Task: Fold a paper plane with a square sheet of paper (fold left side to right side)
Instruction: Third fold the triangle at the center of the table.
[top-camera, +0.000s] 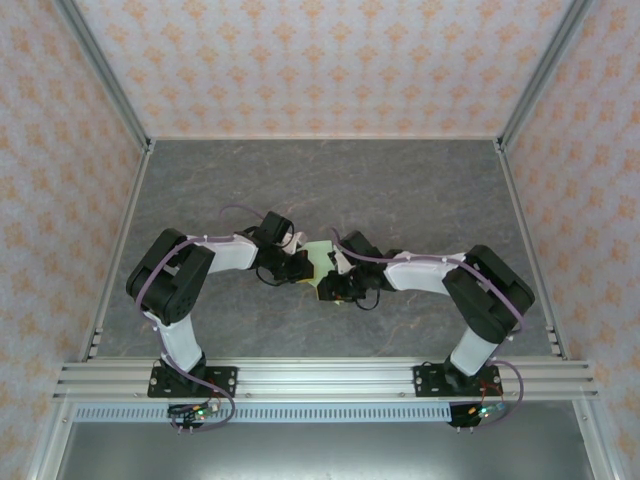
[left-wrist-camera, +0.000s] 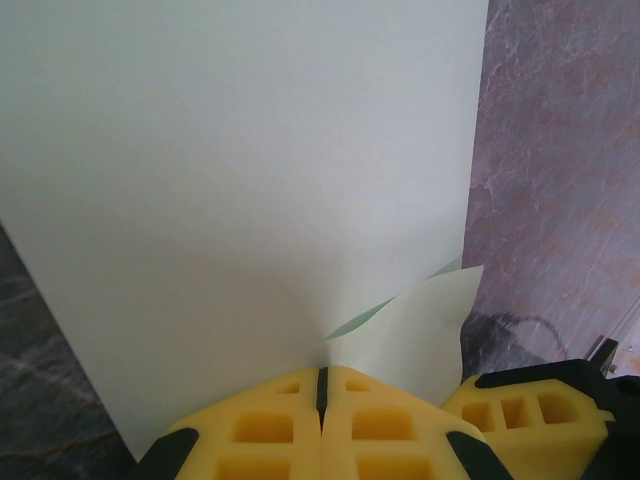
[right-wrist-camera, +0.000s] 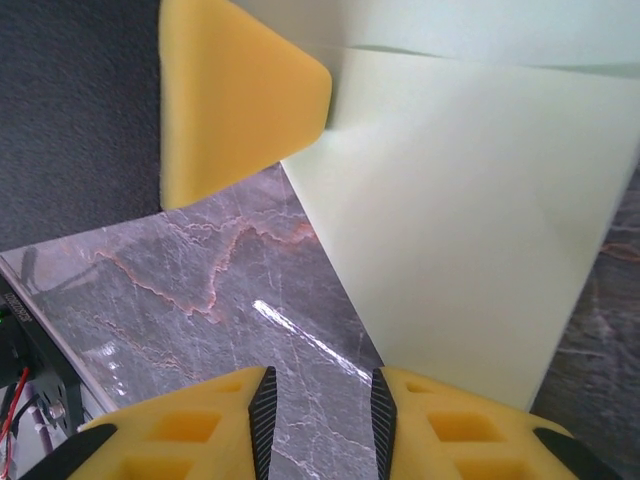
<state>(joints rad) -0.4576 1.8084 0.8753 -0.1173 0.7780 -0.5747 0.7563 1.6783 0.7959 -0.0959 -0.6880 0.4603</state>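
The square sheet of paper (top-camera: 320, 256) is pale green and lies between the two arms at the table's middle. In the left wrist view the sheet (left-wrist-camera: 240, 170) spreads wide, with a loose flap (left-wrist-camera: 425, 335) curling up at its near corner. My left gripper (left-wrist-camera: 323, 374) is shut on the sheet's near edge, yellow pads pressed together. From above, the left gripper (top-camera: 297, 268) sits at the sheet's left side. My right gripper (right-wrist-camera: 320, 388) stands open over bare table, and the sheet (right-wrist-camera: 470, 200) reaches down to its right finger (right-wrist-camera: 450, 420). From above, the right gripper (top-camera: 334, 284) is at the sheet's lower right.
The table (top-camera: 330, 185) is grey marble-patterned, walled by patterned panels on three sides. An aluminium rail (top-camera: 320, 378) runs along the near edge and carries both arm bases. The left gripper's yellow finger (right-wrist-camera: 235, 100) shows in the right wrist view, and a right-gripper finger (left-wrist-camera: 525, 415) in the left wrist view.
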